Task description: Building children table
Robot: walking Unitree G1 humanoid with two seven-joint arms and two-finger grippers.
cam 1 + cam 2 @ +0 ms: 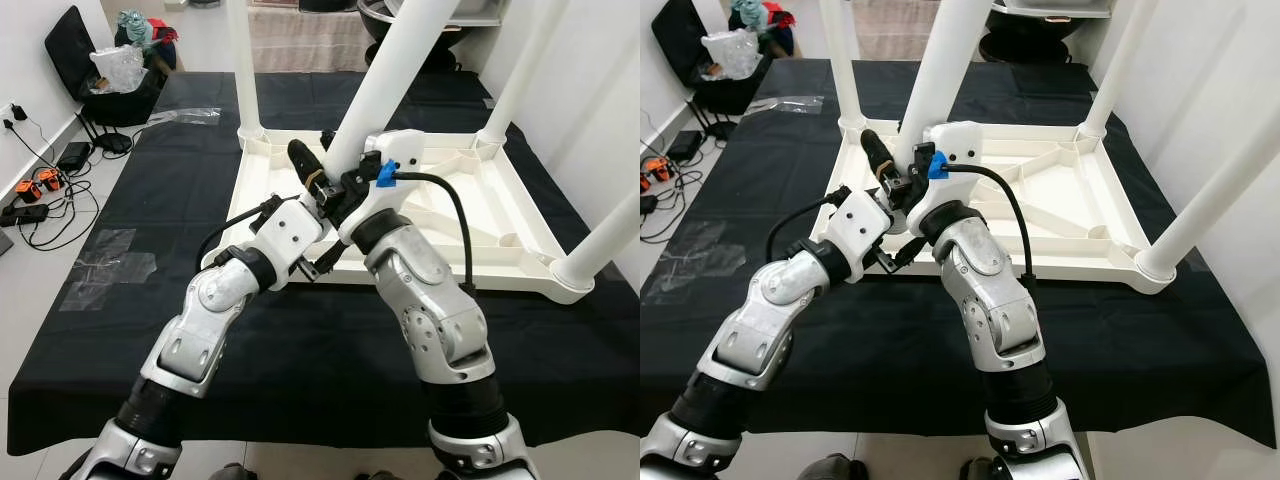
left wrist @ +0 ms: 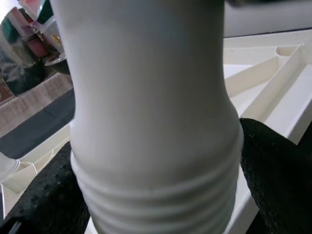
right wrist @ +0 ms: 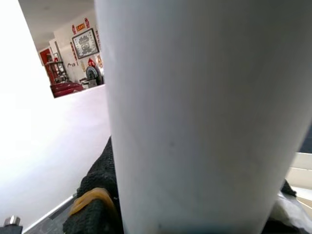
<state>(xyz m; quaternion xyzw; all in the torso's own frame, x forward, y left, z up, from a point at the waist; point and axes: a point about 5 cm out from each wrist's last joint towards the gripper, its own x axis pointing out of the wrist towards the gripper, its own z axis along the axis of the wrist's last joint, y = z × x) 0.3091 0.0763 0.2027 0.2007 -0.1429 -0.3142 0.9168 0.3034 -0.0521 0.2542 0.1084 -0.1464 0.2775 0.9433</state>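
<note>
Black-clothed table carries the upturned white plastic tabletop [image 1: 500,215], where left gripper [image 1: 318,190] and right gripper [image 1: 345,178], jaws clenched on the loose white threaded leg [image 1: 385,85] at the near-left corner; next, seat and screw.

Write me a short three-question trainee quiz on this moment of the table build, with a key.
1. True or false: the white tabletop lies upside down on the black cloth.
2. How many legs already stand upright in the tabletop's corners?
3. Multiple choice: the tilted leg is held by A) the left pincer alone, B) both the left and the right pincer, C) neither.

Key
1. True; its ribbed underside faces up.
2. Three: far left, far right and near right.
3. B; both close around its lower end, whose threaded end is not yet in a socket.
</note>
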